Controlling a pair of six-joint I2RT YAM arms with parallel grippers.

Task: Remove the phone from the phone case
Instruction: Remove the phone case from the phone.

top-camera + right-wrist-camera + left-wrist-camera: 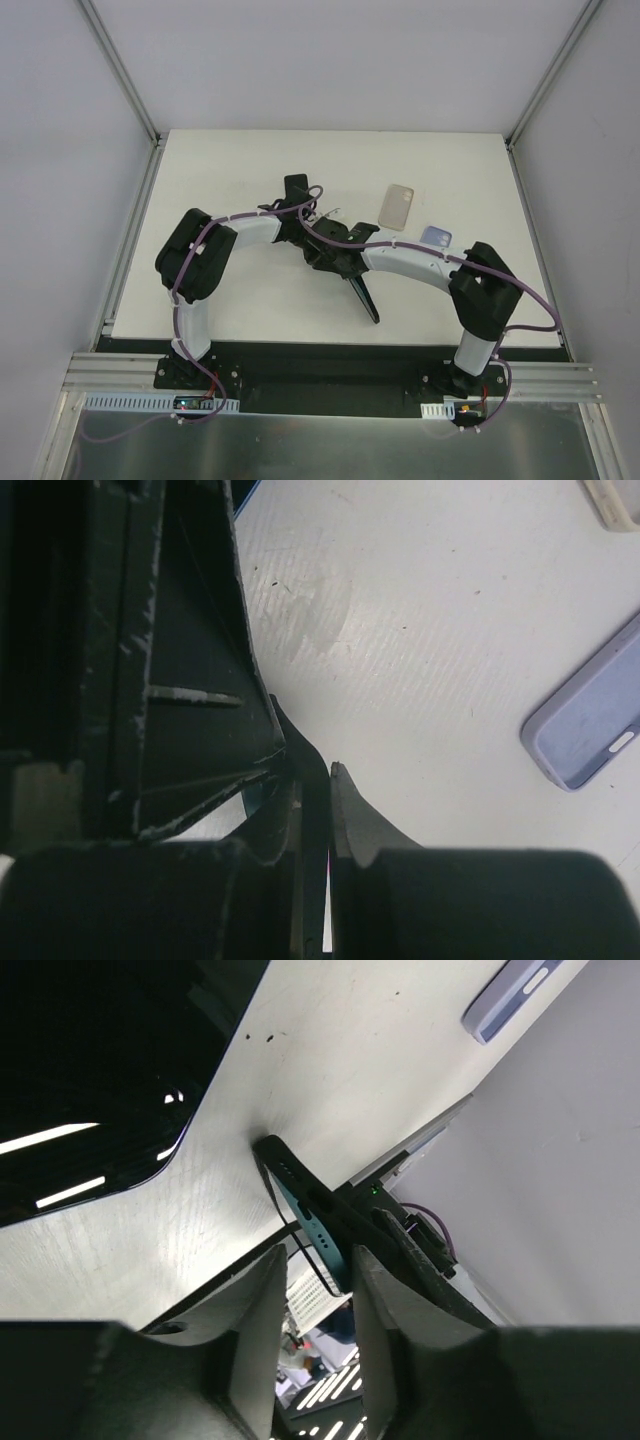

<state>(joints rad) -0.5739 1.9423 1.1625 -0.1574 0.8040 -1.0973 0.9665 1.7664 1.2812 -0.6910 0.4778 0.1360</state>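
Both claws at one phone case, mid-table.

Top: we see the left gripper point(322, 245) and right gripper point(342, 268) meeting at the centre of the table point(230, 170), with open board on every side. The phone point(365, 298) case slants from them toward the near edge. A clear cover point(398, 207) and a lilac cover point(436, 237) lie beyond the right arm. Left wrist: fingers narrowly parted, closing on the phone case's end; its teal band is probably the inside. Right wrist: fingers nearly closed, pinching the same dark edge, with the left claw's black body tight alongside.
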